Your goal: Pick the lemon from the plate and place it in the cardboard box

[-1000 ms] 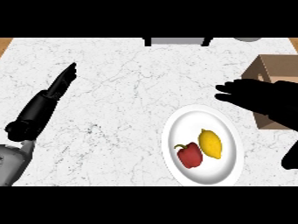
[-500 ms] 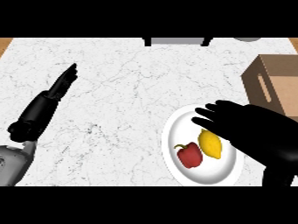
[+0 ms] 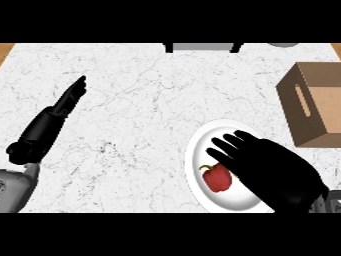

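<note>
A white plate (image 3: 204, 140) lies on the marble counter at the lower right. On it a red bell pepper (image 3: 217, 179) shows at the left. My right hand (image 3: 272, 167) is spread flat over the plate's right part, fingers straight and pointing up-left; it hides the lemon entirely. The open cardboard box (image 3: 326, 107) stands to the upper right of the plate, with a slot handle in its left wall. My left hand (image 3: 66, 102) rests at the left with straight fingers and holds nothing.
The wooden floor shows past the counter's left and right top corners. A grey object (image 3: 200, 47) stands at the counter's far edge, with another grey item (image 3: 281, 44) to its right. White marble counter (image 3: 136, 100) spreads between my two hands.
My right hand came from beside the box down and left onto the plate, and now covers the lemon that showed earlier. The left hand stayed still.
</note>
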Tool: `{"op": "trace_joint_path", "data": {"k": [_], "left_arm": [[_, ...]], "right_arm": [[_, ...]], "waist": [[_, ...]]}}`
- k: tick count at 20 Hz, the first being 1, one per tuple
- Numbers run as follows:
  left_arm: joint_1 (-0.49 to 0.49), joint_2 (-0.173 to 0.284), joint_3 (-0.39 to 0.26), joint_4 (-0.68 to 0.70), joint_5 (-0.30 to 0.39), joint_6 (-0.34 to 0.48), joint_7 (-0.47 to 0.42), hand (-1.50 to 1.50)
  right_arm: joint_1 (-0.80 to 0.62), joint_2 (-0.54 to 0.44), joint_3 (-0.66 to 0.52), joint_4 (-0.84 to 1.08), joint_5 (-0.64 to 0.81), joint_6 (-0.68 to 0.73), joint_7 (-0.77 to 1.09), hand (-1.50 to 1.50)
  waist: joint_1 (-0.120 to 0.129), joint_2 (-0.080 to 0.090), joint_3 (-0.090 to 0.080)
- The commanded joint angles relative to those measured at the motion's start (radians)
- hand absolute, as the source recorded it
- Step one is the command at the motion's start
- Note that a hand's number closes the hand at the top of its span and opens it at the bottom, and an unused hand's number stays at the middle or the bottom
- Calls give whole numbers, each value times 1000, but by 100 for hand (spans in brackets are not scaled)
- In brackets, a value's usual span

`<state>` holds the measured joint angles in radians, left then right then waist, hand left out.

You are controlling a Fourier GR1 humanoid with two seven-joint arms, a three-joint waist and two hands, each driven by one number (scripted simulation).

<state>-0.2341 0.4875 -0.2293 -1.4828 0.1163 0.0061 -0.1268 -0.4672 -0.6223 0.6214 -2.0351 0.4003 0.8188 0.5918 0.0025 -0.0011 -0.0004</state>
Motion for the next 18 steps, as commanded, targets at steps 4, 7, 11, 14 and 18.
{"op": "trace_joint_path", "data": {"k": [4,7,11,14,18], "left_arm": [[30,-32,58,-23,-46,-28,1,0],[4,-83,36,10,-84,-34,-20,0],[-41,-98,68,3,-86,-51,45,0],[6,-66,108,-6,-78,-96,12,0],[12,-95,127,-55,-87,-113,49,0]], "right_arm": [[45,82,-7,34,167,22,-26,-150],[-13,155,14,164,242,1,-92,-150],[2,146,38,192,344,-14,-147,-150],[91,50,29,194,407,-69,-244,-150],[116,80,4,226,478,-107,-297,-150]], "waist": [[0,0,0],[2,2,0],[-1,2,0],[-2,1,1],[-1,1,1]]}}
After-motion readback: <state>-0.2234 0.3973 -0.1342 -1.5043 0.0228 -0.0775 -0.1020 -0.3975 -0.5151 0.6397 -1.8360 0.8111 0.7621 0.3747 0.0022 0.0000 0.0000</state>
